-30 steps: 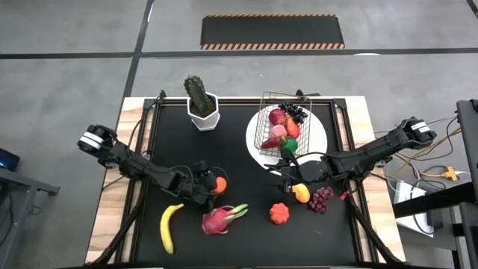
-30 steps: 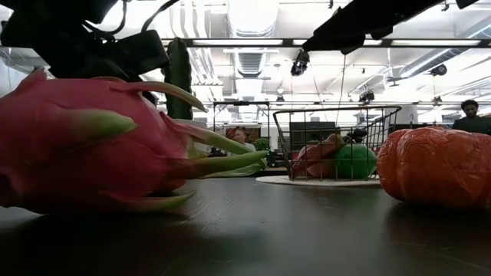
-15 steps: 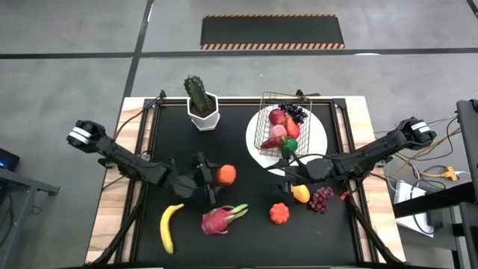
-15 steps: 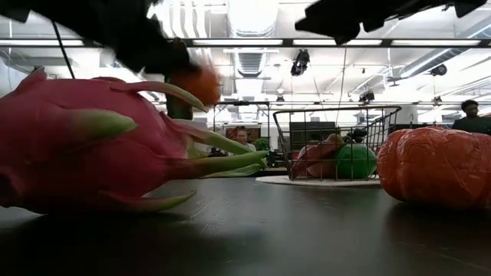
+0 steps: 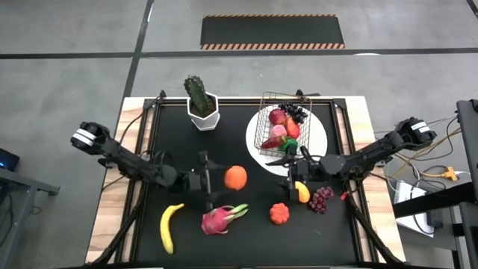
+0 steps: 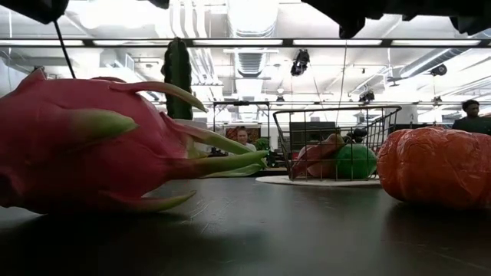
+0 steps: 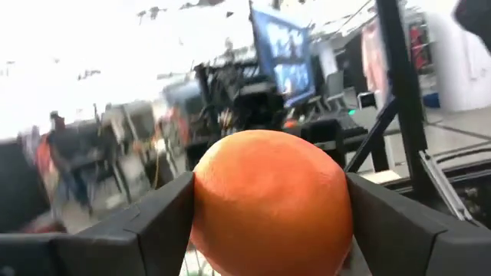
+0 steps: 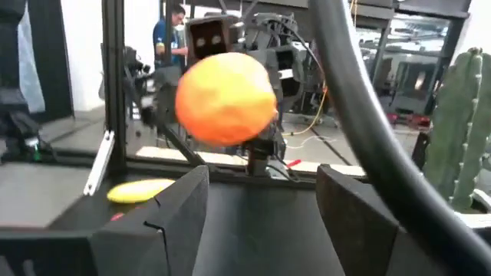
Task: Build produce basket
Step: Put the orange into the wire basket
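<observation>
One orange [image 5: 235, 177] from above, clamped in the left gripper [image 5: 228, 178] well left of the basket [image 5: 278, 127]; right gripper [image 5: 284, 170] spread and empty just beside the basket's near edge. From the left wrist, fingers [image 7: 153, 222] pressed on both flanks of a smooth, likely light, stiff, slippery ball, best pinched across its widest girth. From the right wrist, nothing between the wide-set fingers [image 8: 165, 222].

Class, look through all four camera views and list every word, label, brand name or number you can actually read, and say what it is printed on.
None can be read.
Blue hanging banner behind the round orange fruit held in the left hand: pale markings, too blurred to read.
Toy produce, silver wire-grid basket, white hexagonal plant pot: no visible lettering.
</observation>
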